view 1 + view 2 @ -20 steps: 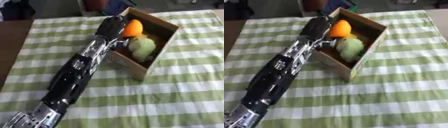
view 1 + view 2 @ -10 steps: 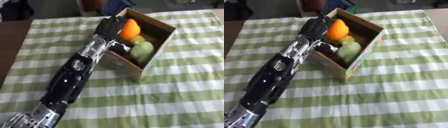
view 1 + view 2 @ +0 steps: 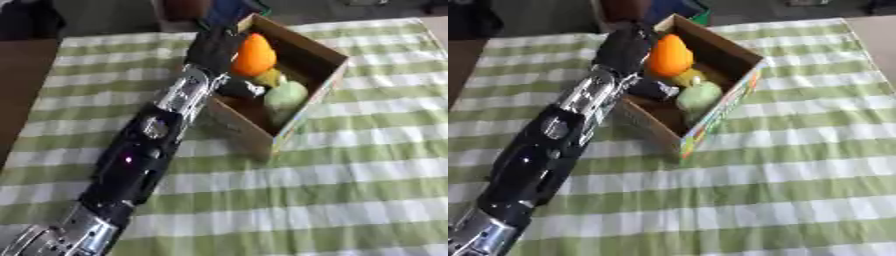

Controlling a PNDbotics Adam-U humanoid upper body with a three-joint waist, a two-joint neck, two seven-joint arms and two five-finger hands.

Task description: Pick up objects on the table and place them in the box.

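A cardboard box [image 3: 308, 105] stands open on the checked cloth at the upper middle, turned at an angle. My left arm reaches up from the lower left corner to the box's left wall. My left hand [image 3: 213, 46] is open beside an orange fruit-like object [image 3: 255, 54], which lies in the box's far left part. Inside the box lie a pale green round fruit [image 3: 285, 95] and a small yellow-green piece [image 3: 269, 77]. My right hand shows in no view.
A green-and-white checked tablecloth [image 3: 350, 180] covers the table. Bare brown tabletop [image 3: 22, 85] shows at the left edge. Dark shapes and something blue [image 3: 229, 9] stand beyond the far edge. Open cloth lies in front of the box and to its right.
The whole picture has not noticeably shifted. My left hand is still beside the orange object in the box, in much the same place relative to it.
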